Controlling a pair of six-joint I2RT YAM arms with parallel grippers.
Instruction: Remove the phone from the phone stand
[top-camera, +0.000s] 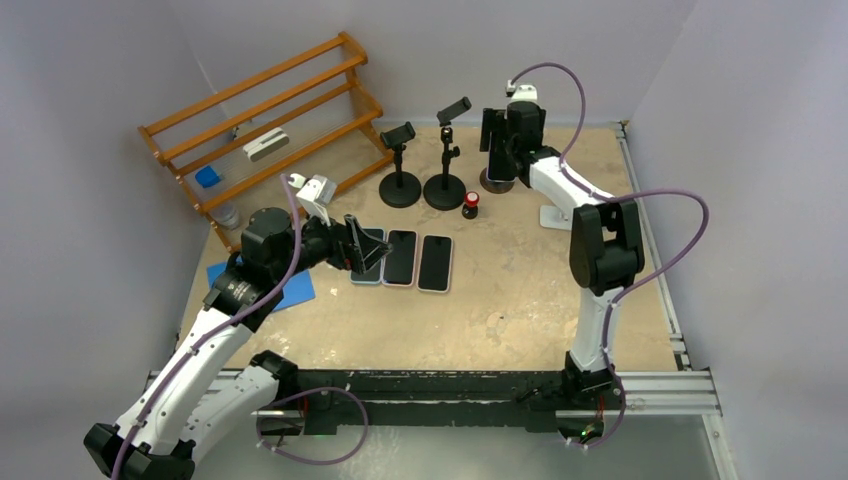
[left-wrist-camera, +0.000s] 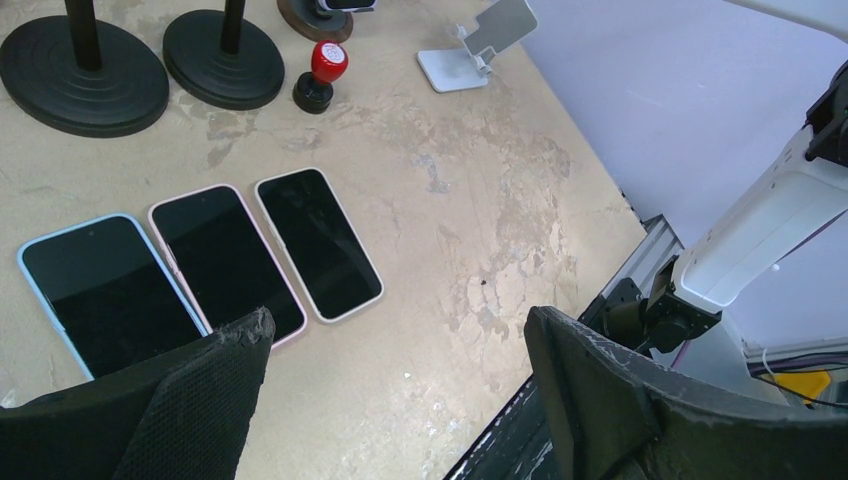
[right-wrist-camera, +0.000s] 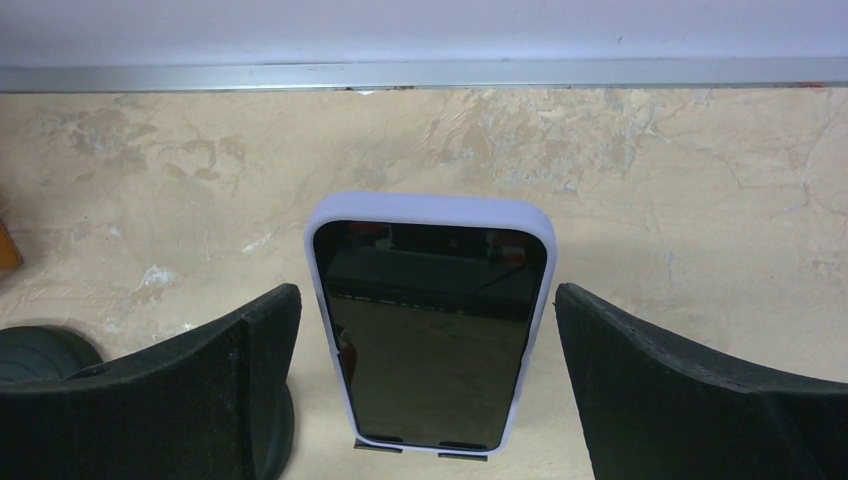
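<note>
Phone (right-wrist-camera: 430, 330) upright w/in spread right gripper (right-wrist-camera: 425, 300), untouched; black stand base (right-wrist-camera: 35, 352) just left; left gripper (left-wrist-camera: 398, 320) spread too.

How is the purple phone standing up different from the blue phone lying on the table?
The purple phone stands upright; the blue phone lies flat on the table. The purple phone's case is lilac; the blue phone's is light blue. The purple phone stands alone between the fingers of the open right claw; the blue phone lies in a row beside a pink phone. Both screens are dark.
</note>
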